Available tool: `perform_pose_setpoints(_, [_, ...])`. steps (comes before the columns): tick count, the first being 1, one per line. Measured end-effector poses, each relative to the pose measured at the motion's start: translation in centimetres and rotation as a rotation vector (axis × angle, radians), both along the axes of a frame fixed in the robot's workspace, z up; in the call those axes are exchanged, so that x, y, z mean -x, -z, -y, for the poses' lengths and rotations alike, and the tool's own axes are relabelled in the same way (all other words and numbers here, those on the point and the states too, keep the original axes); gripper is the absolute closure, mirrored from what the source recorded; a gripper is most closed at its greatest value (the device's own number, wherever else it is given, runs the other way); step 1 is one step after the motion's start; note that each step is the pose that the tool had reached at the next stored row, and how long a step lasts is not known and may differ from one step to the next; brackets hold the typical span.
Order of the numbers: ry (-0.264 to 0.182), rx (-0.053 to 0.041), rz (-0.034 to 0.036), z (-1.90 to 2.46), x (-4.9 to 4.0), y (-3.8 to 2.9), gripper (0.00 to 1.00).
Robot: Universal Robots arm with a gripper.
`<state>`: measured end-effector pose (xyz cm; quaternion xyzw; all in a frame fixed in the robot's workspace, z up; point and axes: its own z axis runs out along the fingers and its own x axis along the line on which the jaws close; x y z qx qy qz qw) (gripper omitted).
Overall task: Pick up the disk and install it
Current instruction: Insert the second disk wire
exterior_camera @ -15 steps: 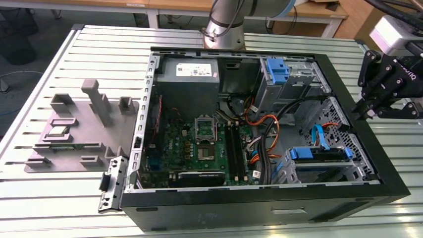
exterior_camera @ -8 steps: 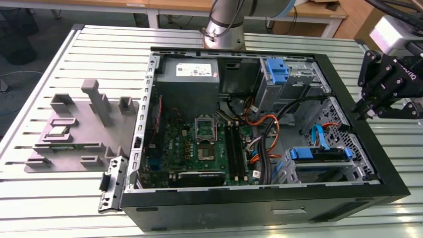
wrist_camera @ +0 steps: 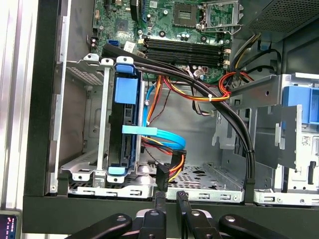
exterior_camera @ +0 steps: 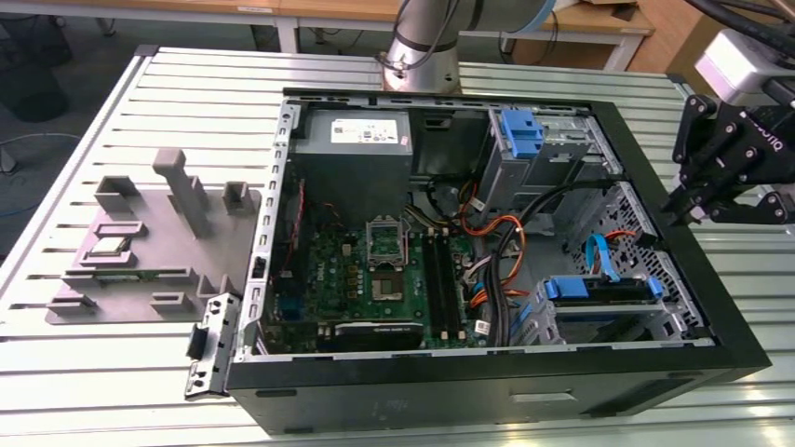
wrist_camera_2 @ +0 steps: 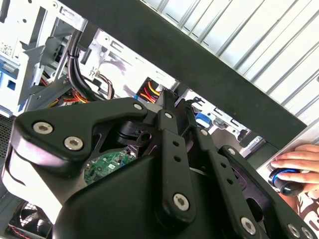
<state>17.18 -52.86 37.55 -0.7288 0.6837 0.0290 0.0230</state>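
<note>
The disk [exterior_camera: 597,291] sits on edge in the lower drive cage at the front corner of the open computer case [exterior_camera: 695,307], on the exterior view's right. Blue rails run along its edges. In the first wrist view the disk [wrist_camera: 119,117] stands in the metal cage, with a light-blue cable crossing beside it. My gripper [exterior_camera: 680,212] hangs just outside the case's wall on the exterior view's right, above and apart from the disk. Its fingertips [wrist_camera: 170,201] stand close together with nothing between them. The gripper's black linkage [wrist_camera_2: 174,102] fills the second wrist view.
A second blue bracket [exterior_camera: 522,130] sits in the upper bay. Black and orange cables [wrist_camera: 199,89] cross the case between motherboard [exterior_camera: 372,270] and cage. A grey power supply [exterior_camera: 354,135] lies at the back. A grey fixture plate [exterior_camera: 149,251] lies on the table. A hand [wrist_camera_2: 294,164] rests on a control.
</note>
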Motion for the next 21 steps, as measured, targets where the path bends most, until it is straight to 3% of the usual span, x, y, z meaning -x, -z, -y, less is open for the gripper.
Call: perform_pose_setpoints(21, [0.000,0.0008,0.0000,0.34,0.22,0.13,0.77])
